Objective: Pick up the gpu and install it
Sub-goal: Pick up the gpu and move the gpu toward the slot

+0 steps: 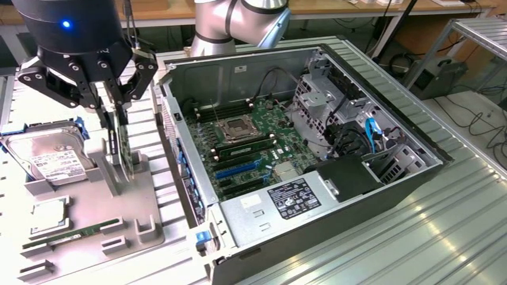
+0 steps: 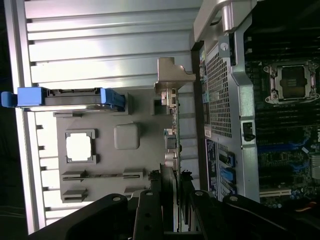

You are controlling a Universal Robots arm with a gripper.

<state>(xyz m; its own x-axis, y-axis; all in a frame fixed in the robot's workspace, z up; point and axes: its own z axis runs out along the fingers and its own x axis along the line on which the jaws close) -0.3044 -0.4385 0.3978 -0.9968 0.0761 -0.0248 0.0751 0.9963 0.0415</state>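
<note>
Clamping the upright gpu point(image 1: 123, 155), the jaws cover its top edge — foot hidden in the holder point(image 1: 149, 209).

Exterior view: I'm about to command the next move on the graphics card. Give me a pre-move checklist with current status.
1. Gripper lined up over the graphics card's top edge: ok.
2. Graphics card upright in the gray holder: ok.
3. Hard drive apart from the card: ok.
4. Computer case open, board exposed: ok.
5. Blue slots empty: ok.
6. Cables clear of those slots: cannot tell.
</note>
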